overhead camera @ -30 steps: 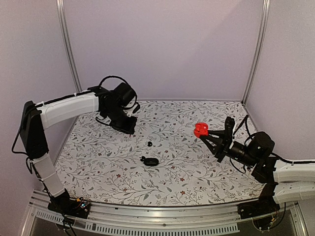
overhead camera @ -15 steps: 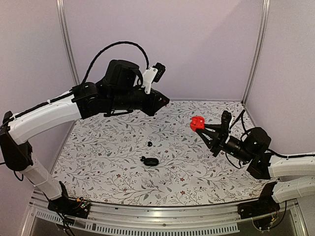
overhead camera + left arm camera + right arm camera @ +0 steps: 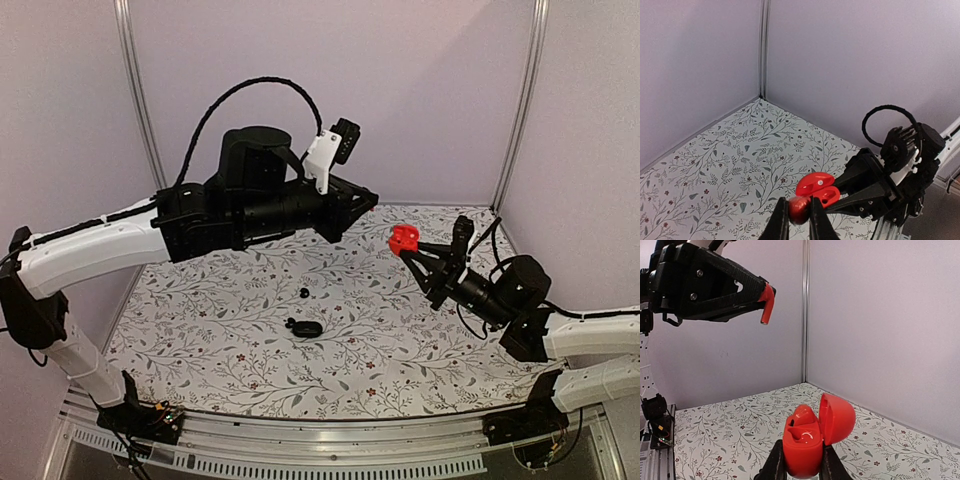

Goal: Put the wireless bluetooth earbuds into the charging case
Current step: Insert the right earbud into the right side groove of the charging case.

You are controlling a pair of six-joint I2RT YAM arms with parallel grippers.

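Where your left claw [image 3: 799, 214] pinches tight on a glossy red earbud [image 3: 766, 304], stem poking out, it hangs high above the floral mat [image 3: 220, 340]. A black oval case [image 3: 307, 328] and a black bead [image 3: 304, 293] lie mid-mat. Your right claw [image 3: 801, 462] is clamped on the red charging case [image 3: 805, 445], held in the air, its lid [image 3: 837, 417] hinged open and a second red bud [image 3: 802, 417] seated inside.

The table [image 3: 420, 345] has a white cover printed with grey twigs and small flowers. Near its middle lies a black oval case [image 3: 308, 328]. A tiny black bud [image 3: 290, 322] sits just beside its left end, and a second bud [image 3: 304, 293] lies apart, farther back.
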